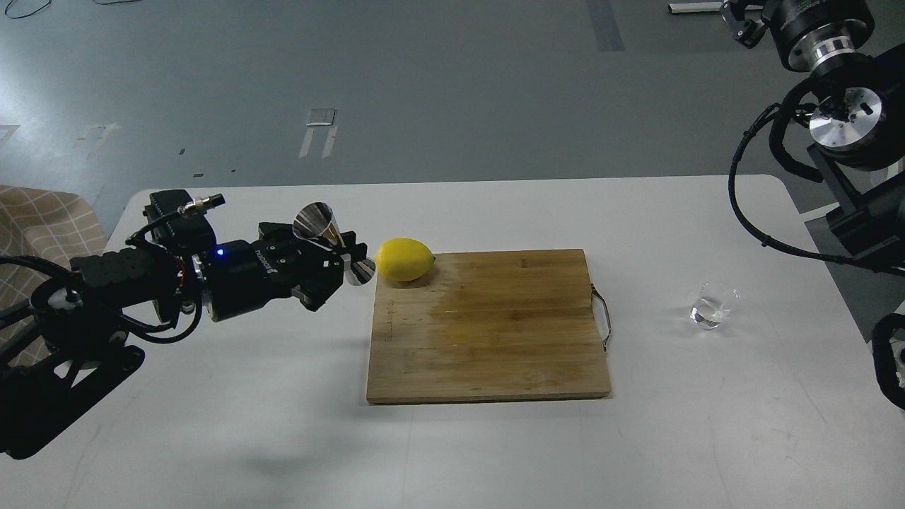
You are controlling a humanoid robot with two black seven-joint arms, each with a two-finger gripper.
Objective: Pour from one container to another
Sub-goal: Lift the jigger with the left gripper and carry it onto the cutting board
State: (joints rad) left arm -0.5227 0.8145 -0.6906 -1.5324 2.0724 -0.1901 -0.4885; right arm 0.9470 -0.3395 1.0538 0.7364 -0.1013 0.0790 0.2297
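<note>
The steel jigger (331, 237) is tilted above the table just left of the cutting board, its large cone up and to the left and its small cone close to the lemon. My left gripper (345, 250) is shut on the jigger's narrow waist. The clear glass tumbler (713, 305) stands upright on the table at the right, with a little clear liquid in its bottom and nothing holding it. My right gripper (737, 22) is raised high at the top right edge, far above the tumbler. Only a part of it shows, so its fingers cannot be told apart.
A wooden cutting board (488, 332) with a metal handle on its right side lies mid-table. A yellow lemon (404, 259) rests at its far left corner, right by the jigger. A chequered cloth (42, 226) shows at the left edge.
</note>
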